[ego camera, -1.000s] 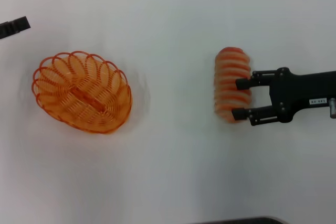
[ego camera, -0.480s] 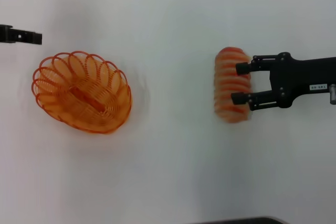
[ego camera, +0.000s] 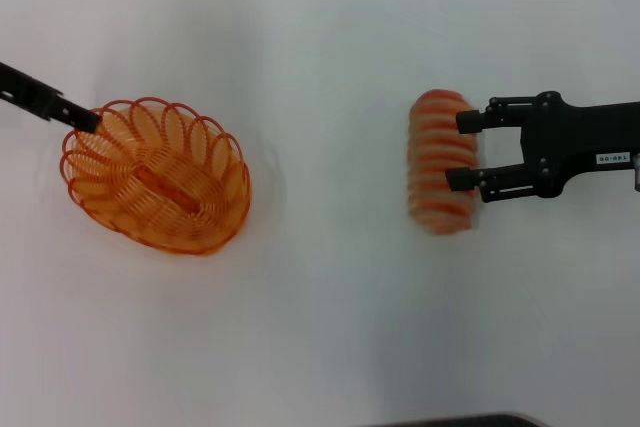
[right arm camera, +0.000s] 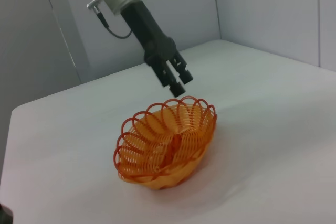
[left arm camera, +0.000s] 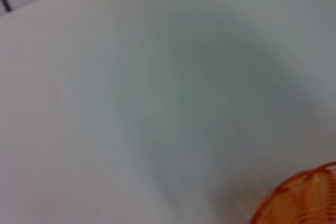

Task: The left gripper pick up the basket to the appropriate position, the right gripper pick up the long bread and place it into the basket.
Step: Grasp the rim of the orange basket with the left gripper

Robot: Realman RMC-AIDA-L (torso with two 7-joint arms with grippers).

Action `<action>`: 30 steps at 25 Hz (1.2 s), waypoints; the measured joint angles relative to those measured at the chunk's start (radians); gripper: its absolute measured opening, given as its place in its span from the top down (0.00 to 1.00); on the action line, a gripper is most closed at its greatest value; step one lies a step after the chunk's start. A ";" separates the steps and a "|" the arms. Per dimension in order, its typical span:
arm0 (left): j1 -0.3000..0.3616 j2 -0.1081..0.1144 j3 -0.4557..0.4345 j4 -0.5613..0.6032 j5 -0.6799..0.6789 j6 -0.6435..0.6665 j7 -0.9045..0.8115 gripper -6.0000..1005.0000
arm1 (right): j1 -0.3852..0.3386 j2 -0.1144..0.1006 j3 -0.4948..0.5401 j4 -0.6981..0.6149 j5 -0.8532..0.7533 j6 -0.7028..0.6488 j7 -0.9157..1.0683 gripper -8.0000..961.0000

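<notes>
My right gripper (ego camera: 462,151) reached in from the table's right edge with its two fingers spread apart, one near the far end and one past the middle of the long bread (ego camera: 440,161), their tips above the loaf's right flank, not touching it. The bread lay on the white table (ego camera: 330,327), its length running away from me, striped crosswise in orange-red. Well to the left of the bread sat the basket (ego camera: 156,174), upright on the table, its oval set at a slant and nothing inside it. My left gripper (ego camera: 88,121) came in from the far left and hung at the basket's far-left rim; seen from my right wrist, its fingers (right arm camera: 177,82) pointed down just above the scalloped loops (right arm camera: 173,109), wide open and holding nothing. From my left wrist only a corner of the basket (left arm camera: 304,198) showed against the bare table.
</notes>
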 joint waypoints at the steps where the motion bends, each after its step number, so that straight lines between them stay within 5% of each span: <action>1: 0.000 -0.007 0.017 0.000 0.004 0.000 0.000 0.22 | -0.001 0.000 0.000 0.000 0.000 0.001 -0.001 0.14; 10: -0.011 -0.044 0.068 0.000 0.032 -0.024 0.000 0.22 | -0.002 0.000 0.001 -0.001 -0.001 0.004 -0.003 0.14; 20: -0.015 -0.060 0.090 -0.039 0.084 -0.073 0.003 0.22 | -0.002 0.000 0.004 -0.001 -0.001 0.006 0.001 0.14; 30: -0.015 -0.059 0.102 -0.068 0.085 -0.107 0.007 0.42 | -0.001 0.004 0.004 -0.001 -0.001 0.013 0.004 0.14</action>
